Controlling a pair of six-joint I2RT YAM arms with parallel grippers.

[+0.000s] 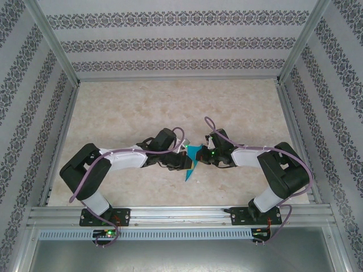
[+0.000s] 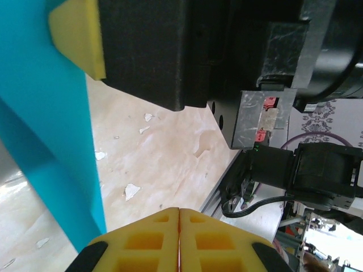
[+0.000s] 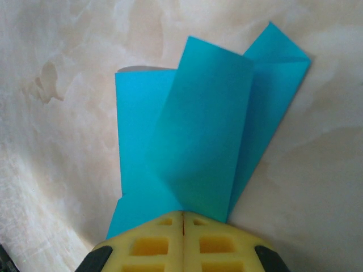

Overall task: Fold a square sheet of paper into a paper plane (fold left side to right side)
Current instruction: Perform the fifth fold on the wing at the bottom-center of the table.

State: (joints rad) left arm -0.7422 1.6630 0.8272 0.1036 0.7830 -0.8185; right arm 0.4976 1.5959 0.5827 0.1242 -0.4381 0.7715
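Yellow-padded right gripper (image 3: 182, 215) jaws clamped the part-folded turquoise-blue paper sheet (image 3: 198, 147) mid-fold; left gripper (image 2: 179, 212) jaws together, seemingly empty; firm creasing needed next.

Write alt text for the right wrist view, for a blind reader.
A turquoise paper plane, partly folded with overlapping flaps, is pinched at its lower edge by the shut yellow right gripper at the frame's bottom. Behind it is a pale marbled table.

White wallpapered walls (image 1: 170, 39) banded with dark floral pattern, seen on three sides; beige marble-look tabletop (image 1: 170, 102) enclosed by silver aluminium frame rails (image 1: 181, 214); scene evenly lit; soft shadows cast on tabletop.
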